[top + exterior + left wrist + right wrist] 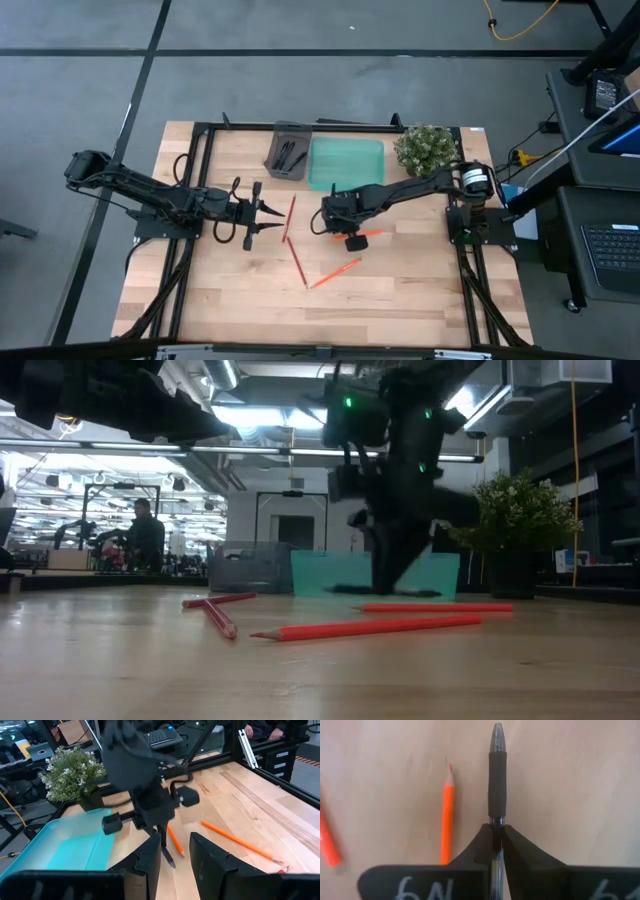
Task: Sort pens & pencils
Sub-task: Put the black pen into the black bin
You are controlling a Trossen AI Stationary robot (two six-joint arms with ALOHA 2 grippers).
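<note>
My right gripper [323, 221] is at the table's middle, pointing steeply down and shut on a black pen [497, 780]. An orange pencil [447, 815] lies on the wood right beside that pen. Two red pencils [290, 220] [297, 262] and another orange pencil [335, 272] lie flat to its left and nearer the front. Black pens [290, 155] lie in the grey tray [276, 150] at the back, beside the teal tray [345, 165]. My left gripper [268, 212] hovers open, left of the red pencils, pointing toward the right gripper. My right gripper pinches the pen's barrel [497, 823] between its two fingers, just behind the dark rubber grip sleeve. The fingers come from above, pointing steeply down, and lie across the pen. The pen is about level; whether it touches the wood, I cannot tell.
A potted plant [425, 148] stands at the back right, next to the teal tray. A black frame rail [200, 180] runs around the table's sides. Bare wood [400, 290] stretches along the near half, and a person [145, 540] stands far off in the room.
</note>
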